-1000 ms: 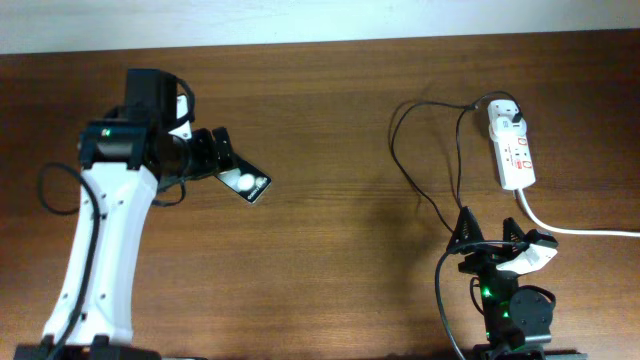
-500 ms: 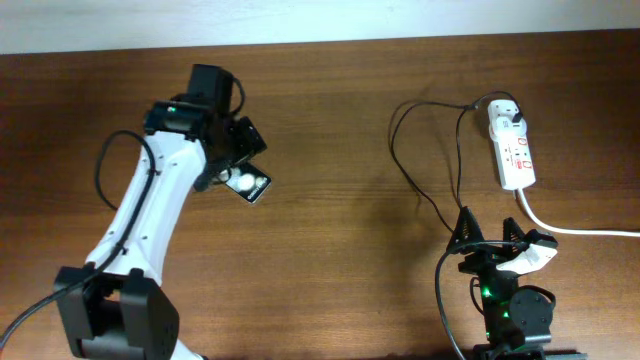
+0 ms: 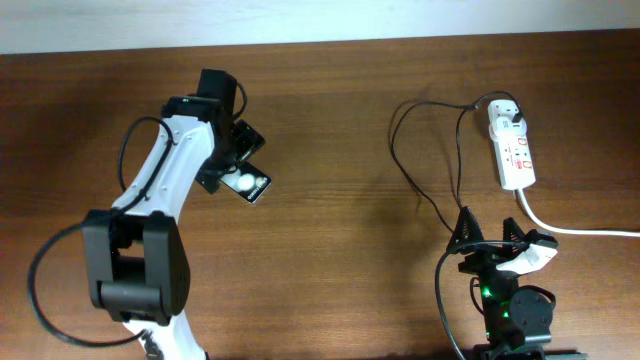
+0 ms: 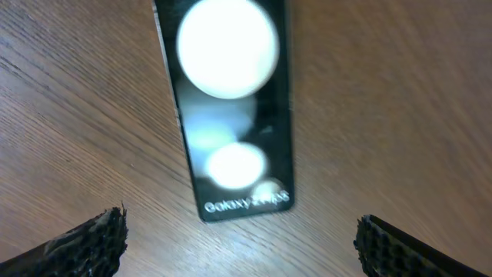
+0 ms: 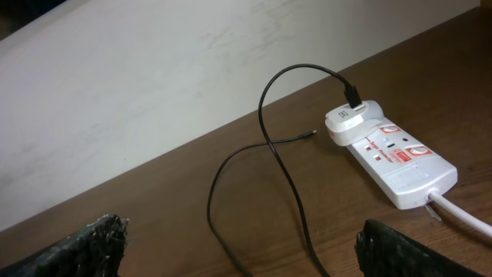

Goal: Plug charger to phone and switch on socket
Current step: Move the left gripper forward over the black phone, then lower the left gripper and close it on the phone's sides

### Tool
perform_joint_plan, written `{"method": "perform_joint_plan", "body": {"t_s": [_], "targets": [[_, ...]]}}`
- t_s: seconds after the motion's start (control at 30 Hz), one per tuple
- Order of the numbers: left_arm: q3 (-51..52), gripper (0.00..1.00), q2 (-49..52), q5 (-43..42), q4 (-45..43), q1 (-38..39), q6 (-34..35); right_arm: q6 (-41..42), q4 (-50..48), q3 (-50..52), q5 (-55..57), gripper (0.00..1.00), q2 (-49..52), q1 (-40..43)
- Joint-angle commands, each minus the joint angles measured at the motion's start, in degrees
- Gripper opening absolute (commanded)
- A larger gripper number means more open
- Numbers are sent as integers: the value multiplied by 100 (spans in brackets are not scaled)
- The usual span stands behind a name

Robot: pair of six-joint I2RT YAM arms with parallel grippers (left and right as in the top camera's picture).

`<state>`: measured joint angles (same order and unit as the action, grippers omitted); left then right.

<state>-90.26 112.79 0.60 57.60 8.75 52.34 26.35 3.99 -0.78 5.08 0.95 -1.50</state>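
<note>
1. over on the left of the table (image 3: 330,285), the left arm (image 3: 160,200) has swung round within the last second and folded in behind its wrist.
2. the left gripper (image 3: 231,163) now hovers right above its target, fingers spread wide, holding nothing.
3. the right gripper (image 3: 490,238), near right, hasn't stirred: spread, empty.
4. the socket (image 3: 512,150) lies far right, with the white adapter (image 5: 350,123) seated in its far end.
5. the charger (image 5: 280,165) loops loose to the left of it.
6. the phone (image 3: 250,185) is left of centre, unmoved, flat on the wood.
7. the plug tip (image 5: 311,135) lies free, well apart from the phone. the phone isn't plugged in yet, and a phone grab looks next.
</note>
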Motion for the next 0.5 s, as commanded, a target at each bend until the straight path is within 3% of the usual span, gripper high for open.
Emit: {"method": "perform_joint_plan", "body": {"t_s": [0.0,0.3,0.47], "targets": [[-144,99,149,-22,-35,-205,76,-63,24,46,-11,99,-26,-37],[-140,99,164,219,-767,-291,79,-63,24,46,-11,99,-26,-37],[-140,99,164,216,-699,-291,76,-63,24,46,-11,99,-26,-37]]}}
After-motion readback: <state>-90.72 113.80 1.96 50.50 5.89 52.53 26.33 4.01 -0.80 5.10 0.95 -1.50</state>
